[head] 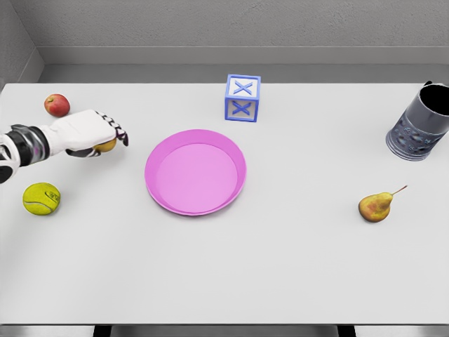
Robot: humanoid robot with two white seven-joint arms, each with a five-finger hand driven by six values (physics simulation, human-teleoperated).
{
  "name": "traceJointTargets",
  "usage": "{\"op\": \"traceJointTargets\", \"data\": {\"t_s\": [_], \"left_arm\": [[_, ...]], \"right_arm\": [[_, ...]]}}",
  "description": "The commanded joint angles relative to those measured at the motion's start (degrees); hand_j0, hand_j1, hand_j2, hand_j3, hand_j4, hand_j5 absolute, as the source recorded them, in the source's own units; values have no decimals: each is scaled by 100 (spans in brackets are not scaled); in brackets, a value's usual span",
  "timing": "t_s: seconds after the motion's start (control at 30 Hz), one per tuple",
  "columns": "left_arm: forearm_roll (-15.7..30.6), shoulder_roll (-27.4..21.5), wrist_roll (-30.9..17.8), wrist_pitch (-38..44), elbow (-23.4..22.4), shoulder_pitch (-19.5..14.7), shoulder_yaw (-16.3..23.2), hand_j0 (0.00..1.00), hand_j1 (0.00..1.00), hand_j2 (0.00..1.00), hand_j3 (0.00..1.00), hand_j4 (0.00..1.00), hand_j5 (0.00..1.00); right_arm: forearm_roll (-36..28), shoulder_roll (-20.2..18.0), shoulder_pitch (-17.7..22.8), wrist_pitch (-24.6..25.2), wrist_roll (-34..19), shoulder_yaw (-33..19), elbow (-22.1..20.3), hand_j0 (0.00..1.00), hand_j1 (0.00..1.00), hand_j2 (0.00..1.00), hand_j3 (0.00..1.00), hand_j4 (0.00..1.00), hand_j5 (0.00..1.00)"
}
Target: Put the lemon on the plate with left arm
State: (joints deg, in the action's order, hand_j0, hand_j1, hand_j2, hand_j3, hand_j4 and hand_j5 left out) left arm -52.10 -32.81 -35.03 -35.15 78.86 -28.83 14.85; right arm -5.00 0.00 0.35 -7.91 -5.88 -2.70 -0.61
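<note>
The left hand [95, 133] lay palm-down over the lemon [106, 146], its fingers curled round the fruit so that only a yellow-orange sliver showed beneath the palm and thumb. That covering, top-down hold looked like a grasp meant for lifting and carrying; whether the lemon had left the table [280, 281] could not be told from this single view. The arm entered from the left edge, wrist roughly level, which would suit a sideways sweep toward the target.

The pink plate [196, 172] sat to the right of the hand and a little nearer the robot, apart from it, with open table between. It held nothing, so the placing step was judged not yet done.

Beyond the hand and slightly to its left rested a red apple [57, 105]; nearer the robot than the hand, below the forearm, lay a tennis ball [41, 199]. Neither touched the hand. A blue-and-white block [243, 98] stood beyond the plate. Far to the right of the hand, a dark metal cup [421, 126] stood tilted, its interior too dark to show any contents, and a pear [377, 206] lay on the table. The right hand was out of view.
</note>
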Motion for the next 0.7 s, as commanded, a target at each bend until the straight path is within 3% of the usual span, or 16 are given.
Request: {"op": "traceJointTargets", "data": {"t_s": [0.0,0.13,0.33,0.4,0.47,0.53,0.6,0.63,0.67], "left_arm": [[42,2,3,15,-2,0,18,63,63,63,63,63,63],[69,29,3,15,6,-9,1,61,61,61,61,61,61],[33,486,3,15,-2,-185,62,61,61,61,61,61,61],[33,696,3,15,15,-272,396,61,61,61,61,61,61],[25,1215,3,15,94,-527,1116,61,61,61,61,61,61],[25,1558,3,15,665,-483,1706,58,58,58,58,58,58],[42,1523,3,15,1316,-317,1890,58,58,58,58,58,58],[42,1444,3,15,1413,-211,1882,59,59,59,59,59,59],[33,1382,3,15,1413,-150,1812,79,79,79,79,79,79]], "right_arm": [[-1,0,0,0,-1,6,-1,100,100,100,100,100,100],[-1,0,0,0,-1,-3,-1,100,100,100,100,100,100],[-1,0,0,0,-1,-3,-1,100,100,100,100,100,100],[-1,0,0,0,-1,-3,-1,100,100,100,100,100,100],[-1,0,0,0,-1,-3,-1,100,100,100,100,100,100],[-1,0,0,0,-1,6,-1,100,100,100,100,100,100],[-1,0,0,0,-1,-3,-1,100,100,100,100,100,100],[-1,0,0,0,-1,-3,-1,100,100,100,100,100,100],[-1,0,0,0,-1,6,-1,100,100,100,100,100,100]]}}
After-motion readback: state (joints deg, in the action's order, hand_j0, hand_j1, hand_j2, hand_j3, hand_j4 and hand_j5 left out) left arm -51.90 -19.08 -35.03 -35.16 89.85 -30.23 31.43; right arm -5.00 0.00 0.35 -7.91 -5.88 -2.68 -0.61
